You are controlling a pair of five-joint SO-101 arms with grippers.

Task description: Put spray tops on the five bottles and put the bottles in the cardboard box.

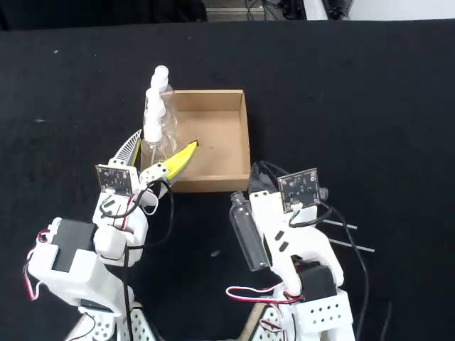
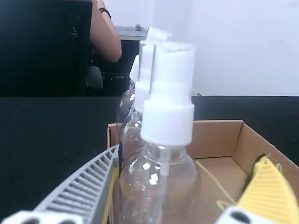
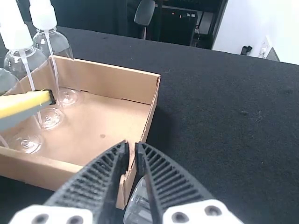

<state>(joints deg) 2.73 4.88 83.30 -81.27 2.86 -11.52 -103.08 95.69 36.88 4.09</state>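
Step in hand: I am judging this as the boxing step. My left claw [image 1: 168,140] is straddling a capped spray bottle [image 2: 159,182] that is standing inside the cardboard box [image 1: 246,135], at the near end of its left wall.
Next move: it is calling for drawing the left claw straight back towards me, off the bottle, clear of the spray top [image 2: 168,93] and without nudging the row. After that the bare bottle is waiting for a top.
Left claw: its fingers are standing wide apart. The grey one is lying just beside the bottle's wall and the yellow one is hanging apart over the box floor, so it is gripping nothing.
Rest of the row: two more capped bottles [image 1: 161,79] are standing behind it along the same wall, close together.
Bare bottle [image 1: 250,234]: it is lying on its side on the tabletop [image 1: 370,106], outside the box and just beside my right arm, neck towards the box. I am seeing no top on it.
Right claw [image 3: 131,145]: its fingers are sitting together with only a sliver between them and are holding nothing. It is hovering before the box's near wall, over the lying bottle's shoulder.
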